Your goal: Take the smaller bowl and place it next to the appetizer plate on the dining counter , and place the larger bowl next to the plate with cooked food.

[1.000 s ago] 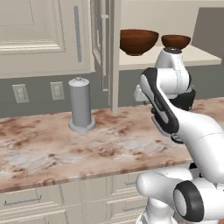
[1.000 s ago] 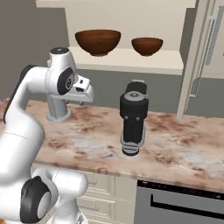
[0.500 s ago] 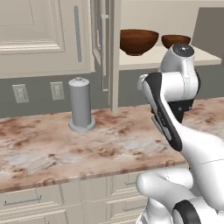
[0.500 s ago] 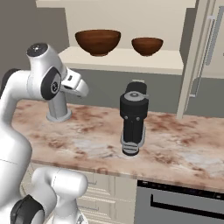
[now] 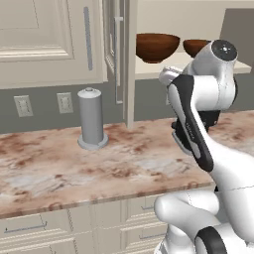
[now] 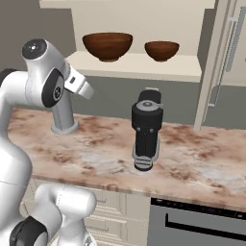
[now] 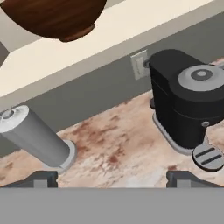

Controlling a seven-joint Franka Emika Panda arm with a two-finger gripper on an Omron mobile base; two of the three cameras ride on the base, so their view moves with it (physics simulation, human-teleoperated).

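Smaller bowl (image 6: pixel 162 50) sits on cream shelf (image 6: pixel 144 66) above wall counter (image 6: pixel 192 158), to the right of larger bowl (image 6: pixel 107 45) in right base view; the two stand apart, both upright, mouths up. In left base view larger bowl (image 5: pixel 157 47) is next to cabinet edge, smaller bowl (image 5: pixel 197 47) partly behind arm's white elbow. Hand view: underside of larger bowl (image 7: pixel 54 17) at top, resting on shelf (image 7: pixel 100 35). Gripper (image 7: pixel 113 178) fingers spread wide, nothing between them; tips (image 7: pixel 41 178) low in frame, aimed at marbled top between grey cylinder holder (image 7: pixel 37 140) and black coffee machine (image 7: pixel 186 105). Holder (image 5: pixel 92 119) upright on counter near wall w/ outlets (image 5: pixel 43 104) behind it. Coffee machine (image 6: pixel 145 129) stands mid-counter, round drip tray at its base. Arm rises above counter, gripper not touching either bowl. Cream cabinet doors (image 5: pixel 59 39) w/ long handles left of shelf; dark oven front (image 6: pixel 197 223) below counter at right. Neither bowl moved off shelf yet.
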